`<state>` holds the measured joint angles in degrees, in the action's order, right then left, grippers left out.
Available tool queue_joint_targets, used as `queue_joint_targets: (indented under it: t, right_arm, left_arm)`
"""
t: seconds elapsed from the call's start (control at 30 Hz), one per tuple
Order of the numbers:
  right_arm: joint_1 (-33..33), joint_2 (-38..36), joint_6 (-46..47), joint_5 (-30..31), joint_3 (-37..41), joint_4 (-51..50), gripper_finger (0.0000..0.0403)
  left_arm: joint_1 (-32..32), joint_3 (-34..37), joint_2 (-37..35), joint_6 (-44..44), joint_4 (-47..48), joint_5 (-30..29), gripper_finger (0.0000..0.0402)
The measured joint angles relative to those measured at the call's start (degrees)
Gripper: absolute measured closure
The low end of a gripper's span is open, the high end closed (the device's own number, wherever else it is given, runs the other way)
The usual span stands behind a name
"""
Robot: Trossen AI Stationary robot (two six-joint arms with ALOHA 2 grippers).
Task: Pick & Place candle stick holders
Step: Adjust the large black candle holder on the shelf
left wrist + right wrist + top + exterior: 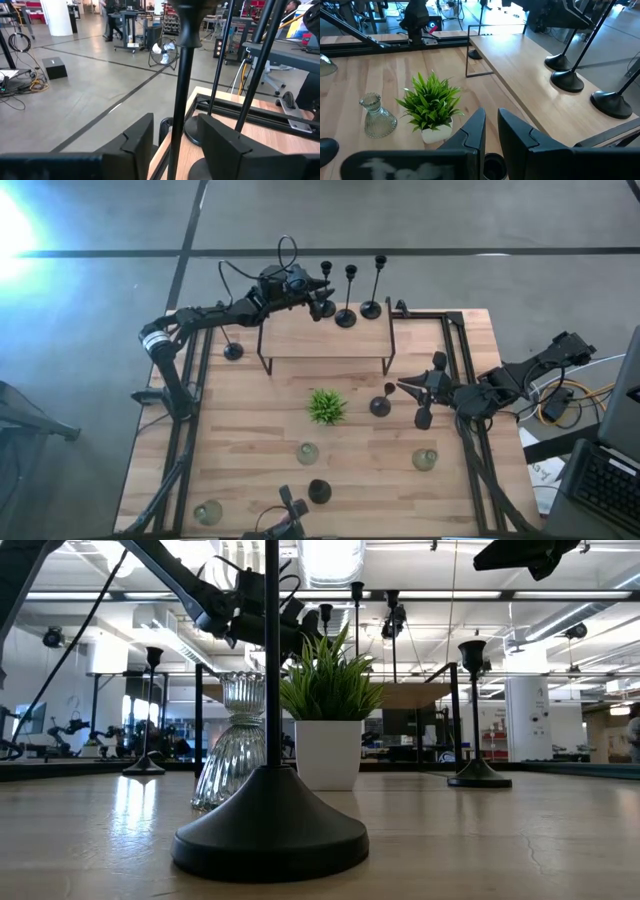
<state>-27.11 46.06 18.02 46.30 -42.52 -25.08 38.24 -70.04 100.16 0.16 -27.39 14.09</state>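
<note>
Up front, yet to shift: glass candle holders [307, 452] and a black candlestick holder [381, 405] on the tabletop [250, 440], right claw [425, 392] hovering beside the latter. Farther back, apparently releasing: left claw [176, 122] parted either side of a tall black holder [182, 100] standing on the raised shelf [325, 340]. Next, probably, backing straight off without clipping that stem.

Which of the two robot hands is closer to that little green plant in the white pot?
Right. The right gripper waits just beside the plant, while the left gripper is beyond the raised shelf.

no legible txt, labels, or nos.
</note>
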Motion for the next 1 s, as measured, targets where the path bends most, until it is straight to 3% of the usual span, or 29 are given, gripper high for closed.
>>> queue_joint_targets:
  t: [0.47,1.0]
  right_arm:
    - [0.0,0.0,0.0,0.0,0.0,0.0,0.0360]
    - [0.0,0.0,0.7,-0.2,0.0,0.0,0.0360]
  left_arm:
    - [0.0,0.0,-0.1,0.9,1.5,0.0,0.0179]
    - [0.2,0.0,-10.1,5.2,20.7,-0.3,0.0177]
